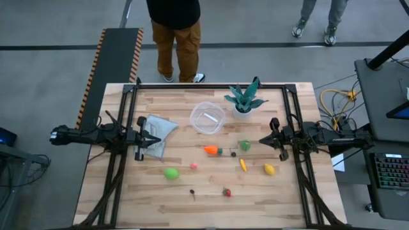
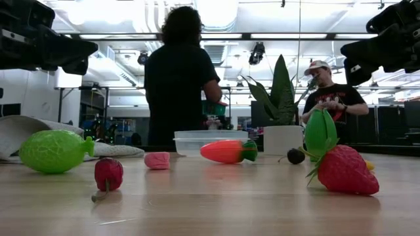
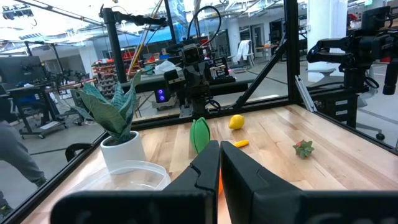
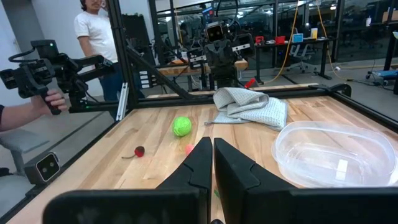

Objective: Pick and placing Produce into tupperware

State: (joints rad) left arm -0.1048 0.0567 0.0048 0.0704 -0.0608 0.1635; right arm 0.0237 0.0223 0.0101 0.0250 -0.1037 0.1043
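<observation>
We find the left gripper (image 1: 155,137) at the table's left side, its fingers pressed together on nothing, its tip over the pale cloth (image 1: 158,133). Opposite, the right gripper (image 1: 262,140) hangs at the right side, likewise closed and empty. Between them, toward the far edge, sits the clear tupperware (image 1: 207,118), seemingly empty, though its clear walls make that hard to judge. The teal plant (image 1: 243,99) in its white pot stands just beside it.

The produce lies loose on the wood: an orange carrot (image 1: 211,150) near the middle, a green piece (image 1: 245,145) beside it, a yellow lemon (image 1: 269,169) under the right arm, a lime (image 1: 170,173) to the left, and a strawberry (image 1: 227,191) toward the near edge. A pink bit (image 1: 193,166) and a dark one (image 1: 192,191) are too small for us to identify. A person (image 1: 177,32) stands behind the table, cut off by the top edge.
</observation>
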